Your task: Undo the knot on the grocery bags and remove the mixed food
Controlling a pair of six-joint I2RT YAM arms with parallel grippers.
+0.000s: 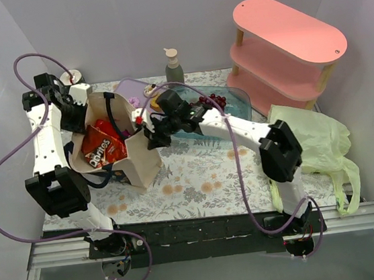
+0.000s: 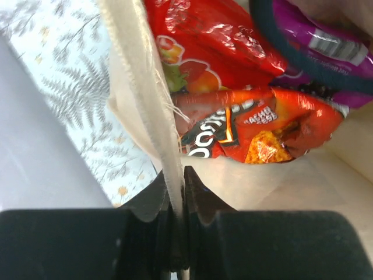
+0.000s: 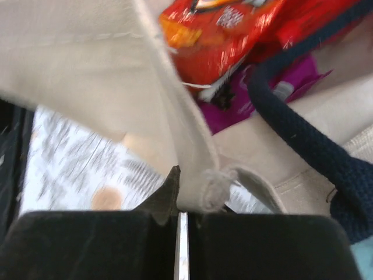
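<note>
Canvas tote (image 1: 144, 164), Doritos bag (image 1: 100, 150) inside, tray (image 1: 237, 98) behind

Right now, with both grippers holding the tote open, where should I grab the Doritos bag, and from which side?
Probably pinch the Doritos bag by its crinkled edge, coming down into the open tote: it lies uncovered, logo showing, beside the purple packet. Left gripper and right gripper both clamp its rim, so one must release first.
</note>
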